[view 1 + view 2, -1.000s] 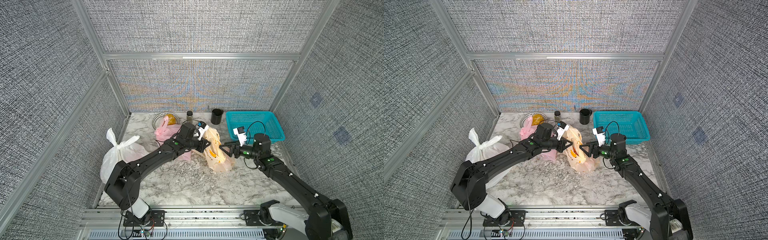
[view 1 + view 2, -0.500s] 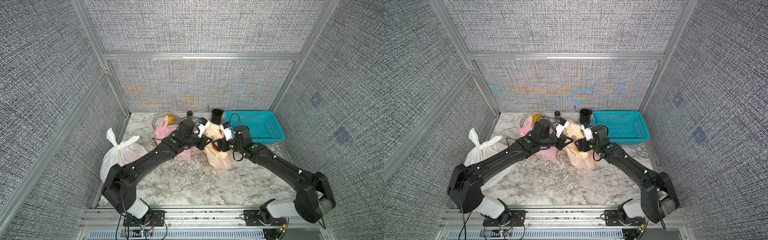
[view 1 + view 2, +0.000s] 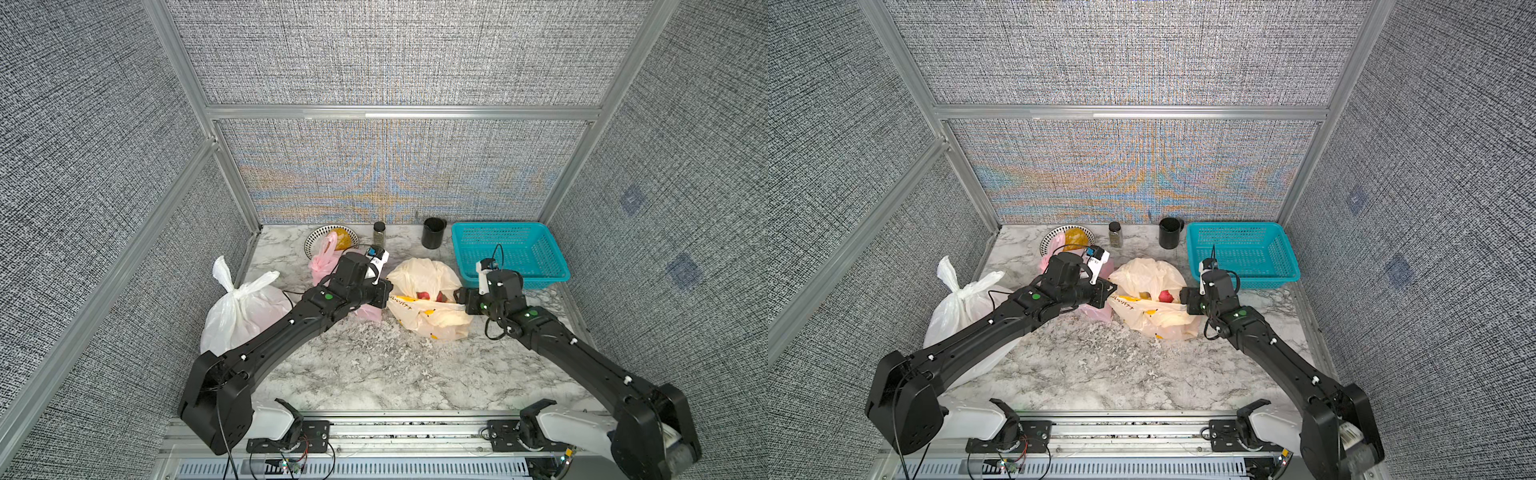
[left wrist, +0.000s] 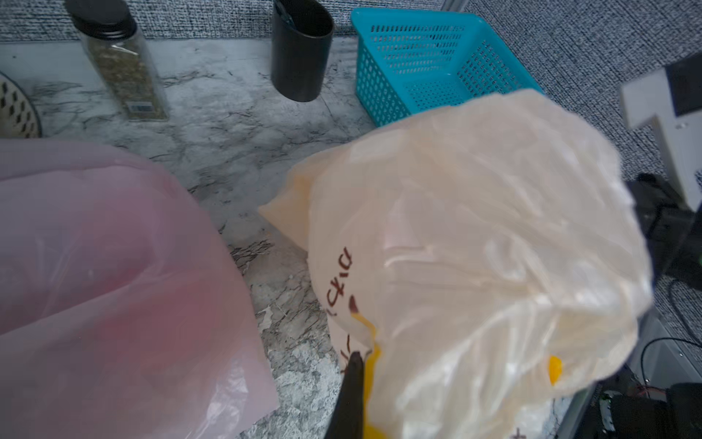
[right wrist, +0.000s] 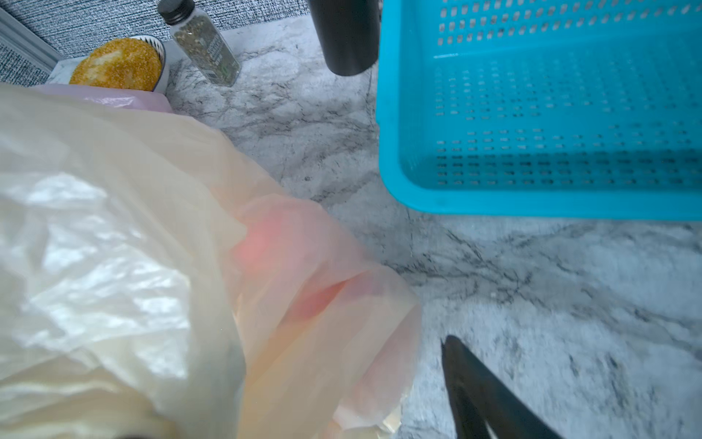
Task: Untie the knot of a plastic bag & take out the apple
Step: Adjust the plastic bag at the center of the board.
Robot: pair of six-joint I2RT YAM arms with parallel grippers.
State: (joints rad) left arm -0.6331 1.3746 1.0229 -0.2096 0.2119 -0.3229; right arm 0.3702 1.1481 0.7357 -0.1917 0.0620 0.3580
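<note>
Status: the knot looks undone. The cream bag (image 3: 432,320) sits on the table (image 3: 374,365) between your 2 sets of jaws, mouth gaping upward. No tied handles show on it in both top views. My read: step 1 is finished, step 2 isn't started.

Left jaws: pressed together on the bag's printed rim. The left wrist view shows film pinched at the tip. The left arm (image 3: 291,328) holds that side of the mouth up.

Right jaws: spread. The right wrist view shows 1 dark finger (image 5: 478,384) just beside the film, not touching it. The other finger is hidden behind the bag, so I can't tell if film lies against it. Treat that side as gripping nothing.

Apple (image 3: 1165,296): inside the bag, red, visible through the open mouth. It lies between the 2 sets of jaws, nearer the right ones. Something yellowish sits next to it on the left-jaws side; can't identify it.

Left to do: get the right jaws into the mouth, close on the apple and lift it clear while the left jaws keep the rim. The blue basket (image 3: 515,286) is just beyond the right jaws, but the task names no drop point. The white bag (image 3: 241,299) is knotted; it and the pink bag (image 3: 324,259), both beside the left arm, aren't in play.
</note>
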